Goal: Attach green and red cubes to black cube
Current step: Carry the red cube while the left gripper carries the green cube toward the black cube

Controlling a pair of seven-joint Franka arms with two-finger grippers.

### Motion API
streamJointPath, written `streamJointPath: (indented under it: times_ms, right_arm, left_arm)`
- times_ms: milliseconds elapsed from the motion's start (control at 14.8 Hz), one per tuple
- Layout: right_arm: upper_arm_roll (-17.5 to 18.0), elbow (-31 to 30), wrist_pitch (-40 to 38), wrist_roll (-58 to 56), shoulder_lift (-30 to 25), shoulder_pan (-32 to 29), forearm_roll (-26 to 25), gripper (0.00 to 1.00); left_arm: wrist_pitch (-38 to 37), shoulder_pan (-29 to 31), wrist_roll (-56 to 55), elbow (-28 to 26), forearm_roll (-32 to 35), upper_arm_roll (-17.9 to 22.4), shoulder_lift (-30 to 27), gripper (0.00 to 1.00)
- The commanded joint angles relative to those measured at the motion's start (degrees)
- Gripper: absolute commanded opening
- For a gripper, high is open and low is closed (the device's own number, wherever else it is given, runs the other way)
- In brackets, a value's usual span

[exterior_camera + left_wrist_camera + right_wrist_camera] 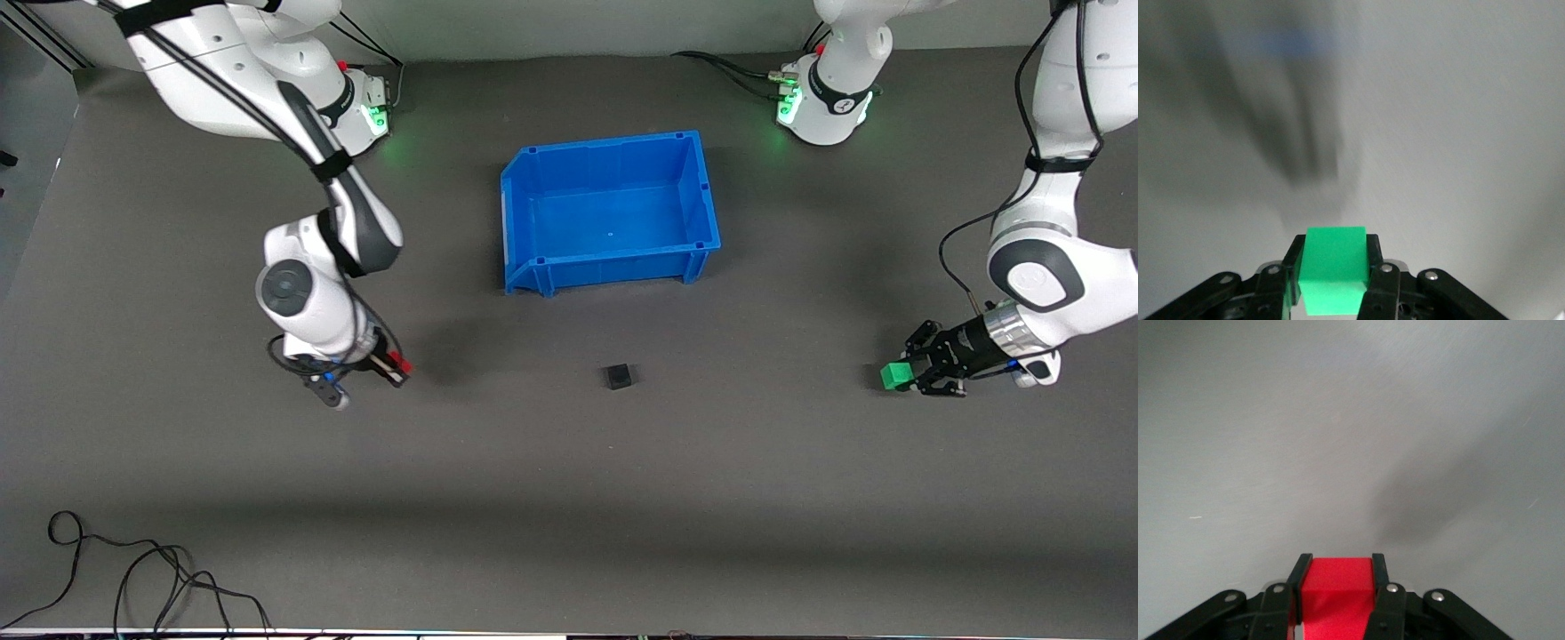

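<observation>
Black cube (619,377) lies alone on the grey bench (569,498), about midway between the two arms and nearer to the front camera than the blue bin (702,191). Both coloured cubes are already picked up, so I judge that the step in hand is to bring them to the black one, each from its own end of the bench. To do this well, I think each arm should come low and level, with the free face of its cube turned to the side of the black cube and square to it. The two should arrive almost together, because the black cube is loose and one push alone may slide it away. A slow last approach seems safer than a fast one. The left pincer (905,374) is over the bench toward the left arm's end, well apart from the black cube. It pinches the green cube (1334,267); in the left wrist view the fingers (1374,257) press on two sides of it and a good part of the cube sticks out in front. The right pincer (396,368) is over the bench toward the right arm's end, also well apart from the black cube. It pinches the red cube (1338,593) in the same way, only as wide as the cube.
</observation>
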Motion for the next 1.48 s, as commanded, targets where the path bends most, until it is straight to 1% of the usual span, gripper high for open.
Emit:
streamJointPath:
  times_ms: [0, 135, 337, 404, 539, 742, 809, 876, 1011, 1079, 1281, 1416]
  right_arm:
    - [-0.4, 14.6, -5.2, 14.9, 9.6, 4.0, 0.9, 0.00]
    - [-0.4, 21.2, -5.5, 21.9, 14.1, 6.6, 4.0, 0.00]
    - [-0.4, 26.8, -5.5, 26.3, 17.1, 10.0, 9.6, 0.00]
    - [-0.4, 28.5, -5.5, 28.4, 18.1, 11.5, 10.4, 0.00]
    - [-0.4, 31.9, -5.7, 33.8, 20.2, 14.2, 9.8, 0.00]
    - [-0.9, 34.1, -6.1, 39.9, 22.5, 18.3, 9.5, 0.00]
    - [-1.0, 34.5, -6.2, 40.8, 22.8, 19.3, 8.4, 0.00]
    - [-0.9, 34.5, -6.2, 41.1, 23.1, 19.6, 7.1, 0.00]
    - [-1.0, 34.6, -6.2, 42.6, 24.0, 21.3, 6.4, 0.00]
    - [-1.0, 35.2, -6.2, 43.7, 24.9, 21.4, 6.3, 0.00]
    - [-1.0, 39.7, -6.2, 47.3, 28.1, 21.6, 5.1, 0.00]
    - [-1.1, 43.0, -6.1, 49.7, 30.8, 21.1, 5.1, 0.00]
  left_arm:
    - [-2.0, -5.0, -9.8, 2.3, 2.6, 0.6, -1.7, 0.17]
    - [-1.3, -9.3, -15.3, 3.6, 2.6, 0.6, -1.7, 0.17]
    - [-0.4, -14.8, -22.0, 5.2, 2.5, 0.6, -1.4, 0.18]
    - [1.6, -17.3, -24.4, 5.2, 2.6, 0.5, -1.1, 0.18]
    - [6.2, -22.1, -29.8, 5.2, 2.6, 0.5, -0.2, 0.18]
    - [12.6, -29.3, -35.1, 5.4, 1.9, 0.5, 2.4, 0.18]
    - [14.3, -31.1, -36.4, 5.6, 1.7, 0.5, 3.2, 0.17]
    - [15.3, -32.6, -37.9, 5.6, 1.7, 0.4, 3.6, 0.17]
    - [16.4, -35.0, -40.1, 5.6, 1.5, 0.4, 4.3, 0.18]
    - [17.8, -36.4, -41.8, 5.5, 1.5, 0.4, 4.9, 0.18]
    - [22.7, -40.9, -47.5, 5.6, 1.5, 0.3, 6.5, 0.17]
    - [25.4, -42.6, -49.9, 6.1, 1.5, 0.1, 7.8, 0.18]
